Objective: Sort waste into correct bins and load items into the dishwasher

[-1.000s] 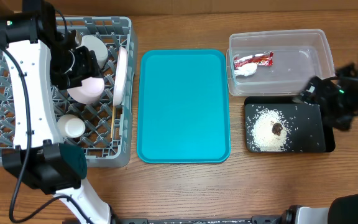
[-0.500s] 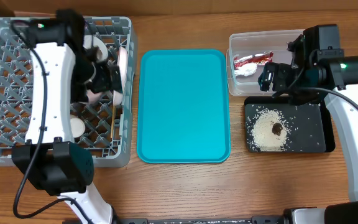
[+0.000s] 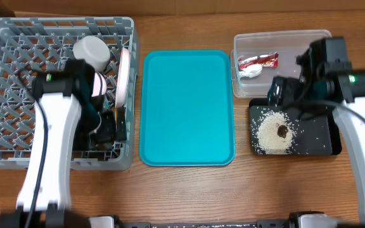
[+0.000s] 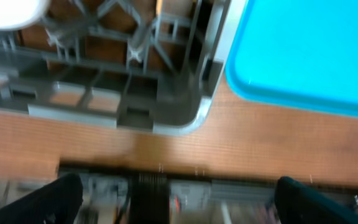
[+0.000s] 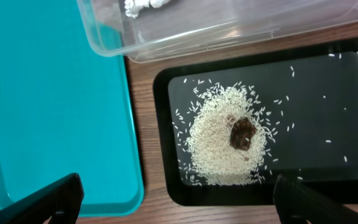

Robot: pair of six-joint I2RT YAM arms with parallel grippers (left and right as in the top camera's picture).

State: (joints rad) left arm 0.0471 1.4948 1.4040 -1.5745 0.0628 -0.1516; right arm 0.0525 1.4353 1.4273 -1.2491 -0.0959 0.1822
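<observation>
Left tool (image 4: pixel 179 190) and right tool (image 5: pixel 178 190) both gaped empty. Best exit was straight up, clear of rack (image 3: pixel 62 21) and rice (image 5: pixel 210 149).

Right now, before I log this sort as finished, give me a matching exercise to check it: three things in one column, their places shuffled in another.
Things
1. snack wrapper
2. rice grains
3. bowl

Places
A. grey dish rack
B. clear tub
C. black tray

Pairs: 1-B, 2-C, 3-A
</observation>
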